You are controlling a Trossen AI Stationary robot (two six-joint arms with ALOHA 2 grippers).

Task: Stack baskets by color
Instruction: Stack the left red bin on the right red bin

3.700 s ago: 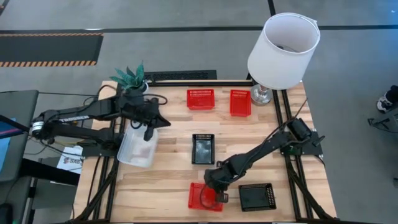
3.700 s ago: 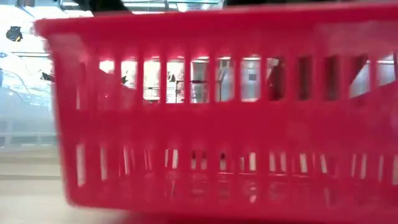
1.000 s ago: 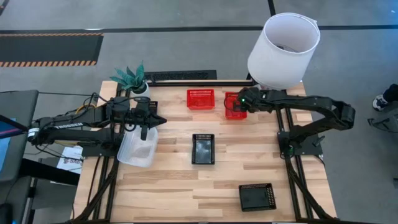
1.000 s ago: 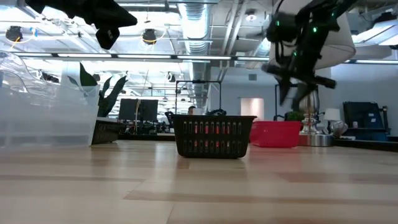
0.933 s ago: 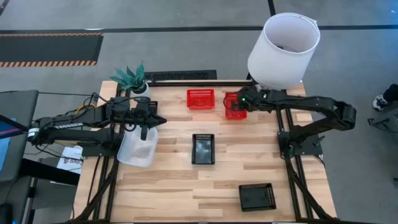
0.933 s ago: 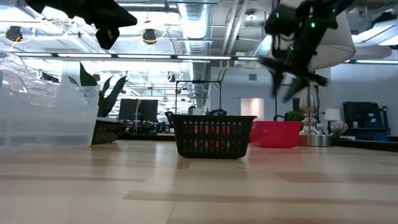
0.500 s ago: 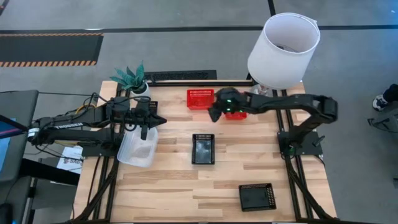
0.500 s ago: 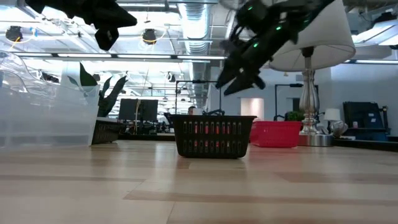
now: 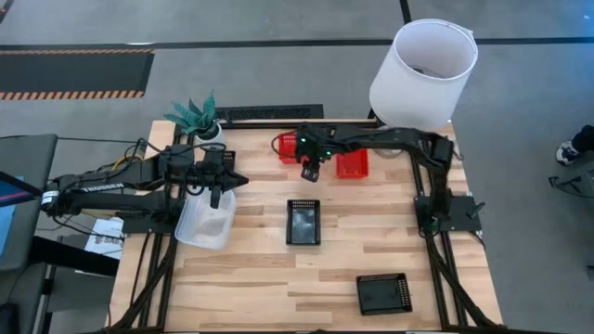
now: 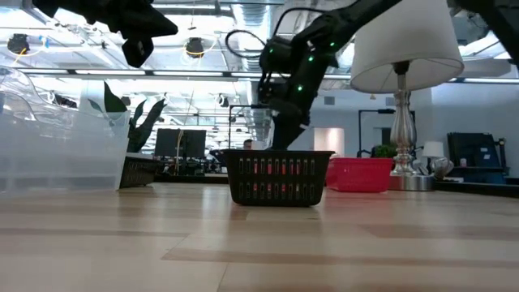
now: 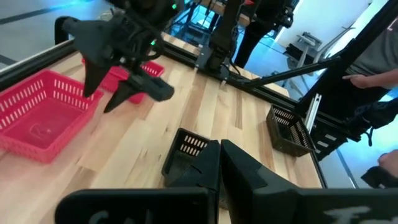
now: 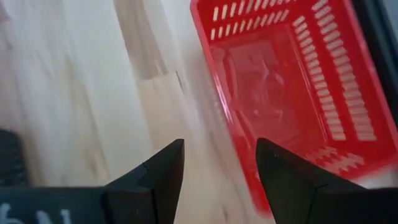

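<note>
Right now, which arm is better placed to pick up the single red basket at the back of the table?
The right arm. Its right gripper hangs open right beside the single red basket, empty. The left gripper is shut, over the clear basket on the table's left side, farther away.

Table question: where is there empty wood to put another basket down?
Bare wood spreads left of the near black mesh basket, below the middle black mesh basket. The far edge is crowded: two red mesh baskets, the open right gripper, the lamp.
</note>
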